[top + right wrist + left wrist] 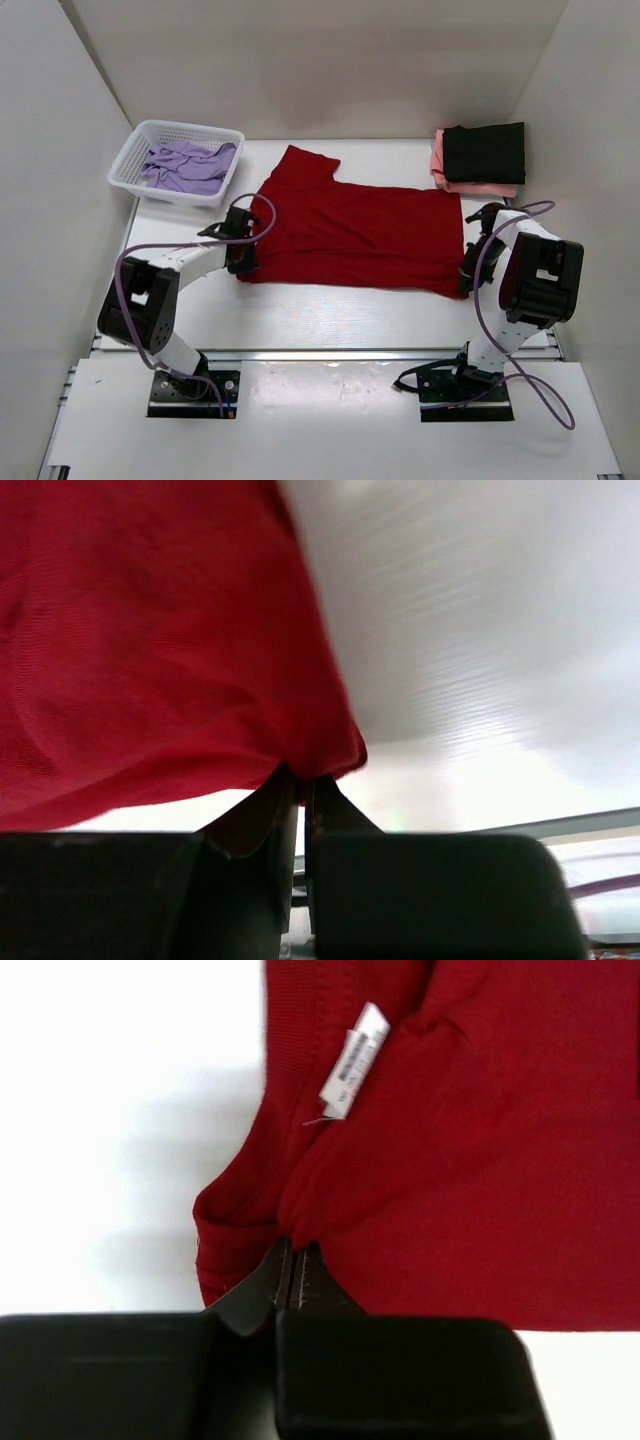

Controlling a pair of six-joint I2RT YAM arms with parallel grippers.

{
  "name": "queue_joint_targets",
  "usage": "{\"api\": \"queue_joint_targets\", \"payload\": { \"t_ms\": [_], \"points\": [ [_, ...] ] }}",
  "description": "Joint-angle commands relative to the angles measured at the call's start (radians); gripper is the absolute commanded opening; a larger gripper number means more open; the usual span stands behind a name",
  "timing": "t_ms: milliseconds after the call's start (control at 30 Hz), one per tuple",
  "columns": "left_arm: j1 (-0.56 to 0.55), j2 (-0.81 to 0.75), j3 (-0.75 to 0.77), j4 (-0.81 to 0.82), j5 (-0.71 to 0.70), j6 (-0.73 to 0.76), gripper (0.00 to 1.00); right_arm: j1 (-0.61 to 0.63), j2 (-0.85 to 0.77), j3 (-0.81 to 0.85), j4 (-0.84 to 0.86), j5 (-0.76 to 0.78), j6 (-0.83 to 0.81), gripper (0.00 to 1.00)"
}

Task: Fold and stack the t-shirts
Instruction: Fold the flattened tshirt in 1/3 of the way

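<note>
Across the middle of the table (330, 312) the red t-shirt (360, 232) lies spread flat, left gripper (243, 260) and right gripper (467, 278) each pinching a near corner tightly

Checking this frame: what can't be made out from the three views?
- Label print on the red t-shirt: left wrist view, too small and blurred.
- Salmon pink t-shirt: top view, mostly covered by the black t-shirt.
- Lavender t-shirt: top view, crumpled in the basket, shape unreadable.
- Right gripper fingertips: right wrist view, buried in red cloth.
</note>
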Motion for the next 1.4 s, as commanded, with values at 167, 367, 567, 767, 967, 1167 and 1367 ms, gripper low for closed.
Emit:
{"api": "queue_joint_targets", "payload": {
  "t_ms": [167,367,567,767,967,1167,1367],
  "points": [
    [0.046,-0.191,-0.216,-0.213,0.047,0.006,0.0,-0.064,-0.026,0.047,-0.018,0.134,-0.139,0.0],
    [0.008,-0.384,-0.27,-0.27,0.006,-0.066,0.0,0.017,-0.077,-0.014,-0.047,0.106,-0.207,0.0],
    [0.011,-0.399,-0.188,-0.393,0.004,-0.121,0.0,0.086,-0.172,-0.021,-0.086,0.107,-0.195,0.0],
    [0.089,-0.494,-0.164,-0.482,0.035,-0.144,0.0,0.137,-0.209,-0.002,-0.107,0.086,-0.176,0.0],
    [0.093,-0.539,-0.174,-0.505,0.061,-0.153,0.0,0.212,-0.256,0.025,-0.141,0.152,-0.136,0.0],
    [0.109,-0.567,-0.184,-0.532,0.076,-0.153,0.0,0.212,-0.257,0.025,-0.15,0.14,-0.123,0.0],
    [0.146,-0.533,-0.166,-0.532,0.095,-0.129,0.01,0.23,-0.261,-0.034,-0.219,0.109,-0.078,0.0]
  ]
}}
